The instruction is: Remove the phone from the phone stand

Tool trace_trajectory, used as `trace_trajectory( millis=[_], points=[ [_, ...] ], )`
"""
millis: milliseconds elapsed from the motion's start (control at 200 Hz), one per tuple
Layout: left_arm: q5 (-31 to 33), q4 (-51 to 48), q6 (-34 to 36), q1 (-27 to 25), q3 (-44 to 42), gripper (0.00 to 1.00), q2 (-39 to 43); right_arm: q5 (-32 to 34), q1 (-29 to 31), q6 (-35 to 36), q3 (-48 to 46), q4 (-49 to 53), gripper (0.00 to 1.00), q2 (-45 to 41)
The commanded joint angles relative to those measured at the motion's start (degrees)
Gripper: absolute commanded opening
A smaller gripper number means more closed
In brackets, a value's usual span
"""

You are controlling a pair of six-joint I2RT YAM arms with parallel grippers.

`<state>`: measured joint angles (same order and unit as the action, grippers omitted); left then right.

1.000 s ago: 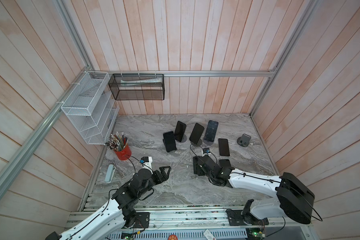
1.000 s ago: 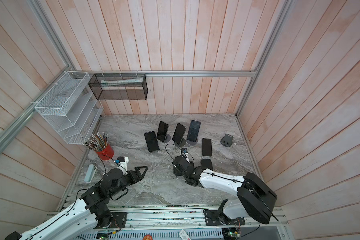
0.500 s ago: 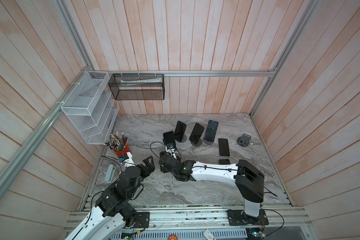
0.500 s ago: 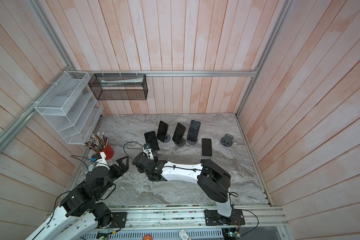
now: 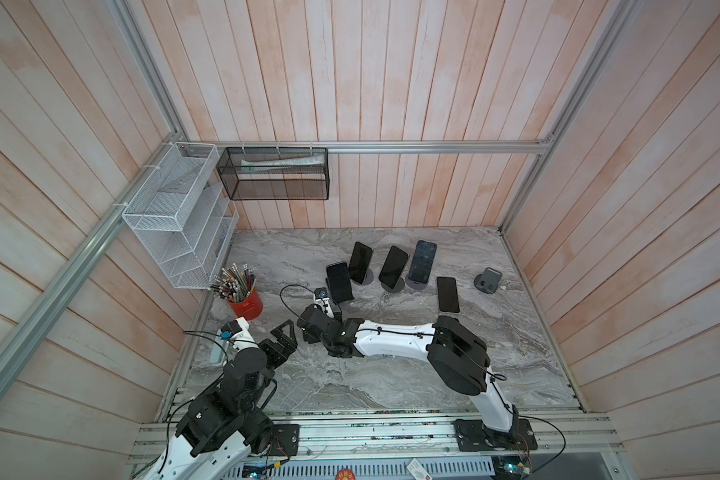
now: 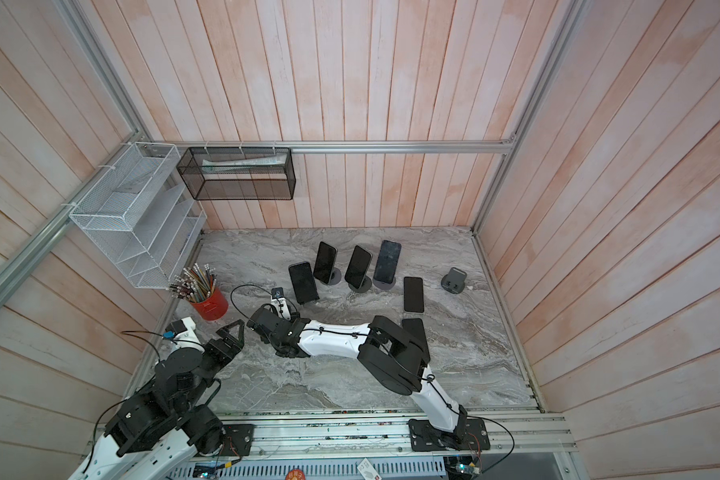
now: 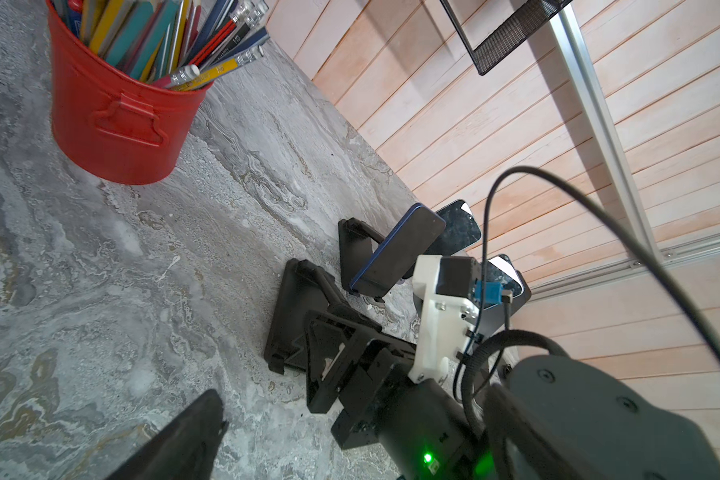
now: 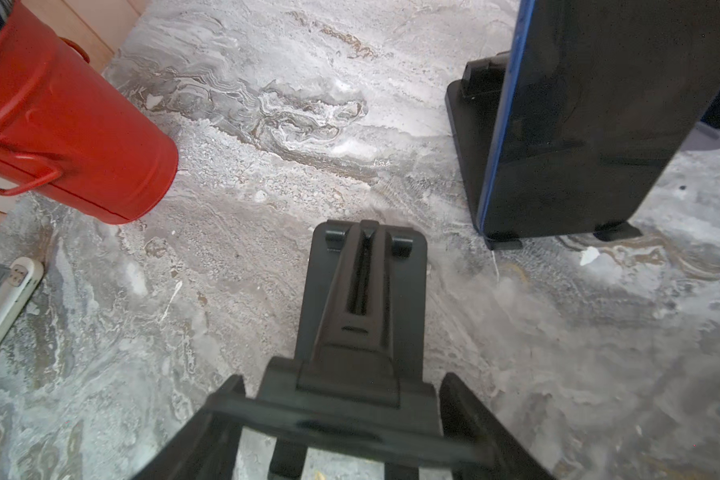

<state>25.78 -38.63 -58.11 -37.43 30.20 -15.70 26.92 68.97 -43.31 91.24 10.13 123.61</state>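
Around flat stand (image 8: 362, 299): right fingers (image 8: 474, 415) parted, loose.

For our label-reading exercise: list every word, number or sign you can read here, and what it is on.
Nothing reads clearly.
Pencils: printed marks, too blurred.
Tube in the black basket: print too small.
Red sticker at the bottom edge: too small, cut off.

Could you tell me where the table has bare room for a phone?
The front strip of the table, between the right arm and the rail, is bare; so are the right side in front of the grey stand and the patch between the red cup and the propped phones. Crowded: around those phones and the flat phone.
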Motion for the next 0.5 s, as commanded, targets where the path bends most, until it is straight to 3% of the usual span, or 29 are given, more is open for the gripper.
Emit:
trace_trajectory(
  millis=[0,145,295,495],
  points=[
    [-0.8,0.9,1.4,0.2,-0.4,0.99,0.0,-1.3,0.6,1.2,0.7,-0.1,0.83,-0.1],
    [-2.1,2.2,2.2,0.3,0.4,0.99,-1.7,-5.2,0.8,5.9,-3.2,-3.3,0.91,-5.9],
    [-4.0,4.5,3.8,0.3,1.4,0.99,-4.7,-4.6,1.2,7.4,-11.2,-6.8,0.93,-15.6],
    [-7.4,8.1,4.2,0.3,1.2,0.98,-9.7,1.3,1.1,9.6,-23.0,-7.2,0.93,-29.7]
  ],
)
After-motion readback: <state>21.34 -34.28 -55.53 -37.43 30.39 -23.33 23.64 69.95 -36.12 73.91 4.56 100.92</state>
